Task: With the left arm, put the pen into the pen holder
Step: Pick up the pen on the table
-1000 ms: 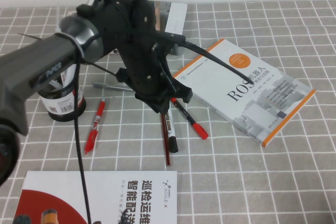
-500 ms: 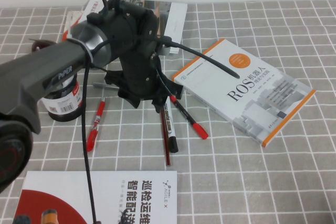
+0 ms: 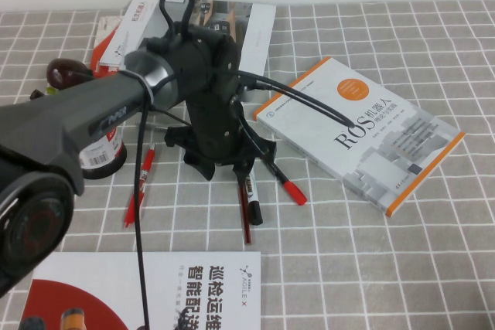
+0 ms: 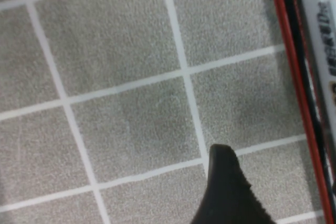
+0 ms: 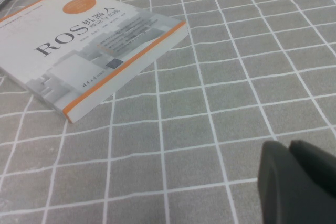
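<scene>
Pen holder [image 3: 99, 152] stands near the surface's left edge. Left tool [image 3: 224, 161] hangs low over the middle, above the pen [image 3: 244, 214]; grip unclear. It must drop and pinch next. Right tool [image 5: 302, 179] sits apart, fingers together.

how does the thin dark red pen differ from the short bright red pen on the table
The thin dark red pen is longer and slimmer than the short bright red pen. The dark red pen's upper end is hidden under the left gripper, while the bright red pen lies clear of it on the robot's left, near the pen holder. Both lie flat on the checked cloth. The right gripper hangs over the cloth beyond the book.
</scene>
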Controlling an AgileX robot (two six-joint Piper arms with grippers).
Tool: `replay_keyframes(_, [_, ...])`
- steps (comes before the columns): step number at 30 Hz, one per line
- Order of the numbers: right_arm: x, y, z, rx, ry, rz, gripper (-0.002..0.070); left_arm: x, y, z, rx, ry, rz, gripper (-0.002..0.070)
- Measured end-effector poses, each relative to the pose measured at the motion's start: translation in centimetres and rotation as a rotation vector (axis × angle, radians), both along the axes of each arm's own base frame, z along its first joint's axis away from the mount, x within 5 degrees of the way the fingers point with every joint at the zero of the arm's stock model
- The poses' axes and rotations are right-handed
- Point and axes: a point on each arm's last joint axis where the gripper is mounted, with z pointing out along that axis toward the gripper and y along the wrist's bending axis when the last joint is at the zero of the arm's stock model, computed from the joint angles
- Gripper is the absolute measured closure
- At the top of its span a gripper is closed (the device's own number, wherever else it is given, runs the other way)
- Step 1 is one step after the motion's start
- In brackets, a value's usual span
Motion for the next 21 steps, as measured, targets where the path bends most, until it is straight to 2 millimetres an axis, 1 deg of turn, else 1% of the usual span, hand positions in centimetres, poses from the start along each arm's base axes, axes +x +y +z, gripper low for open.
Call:
replay_keyframes(5, [0.0,0.0,0.0,0.0,0.0,0.0,0.0691,0.1,-0.09,-0.87,0.009,0.018,0.001,0.0307])
replay_keyframes(14, [0.0,0.0,0.0,0.0,0.0,0.0,0.0691,0.23,-0.22,-0.77,-0.005,0.005,0.002,0.0307])
replay_keyframes(21, [0.0,0.0,0.0,0.0,0.0,0.0,0.0691,0.1,-0.74,-0.75,-0.038,0.004,0.005,0.0307])
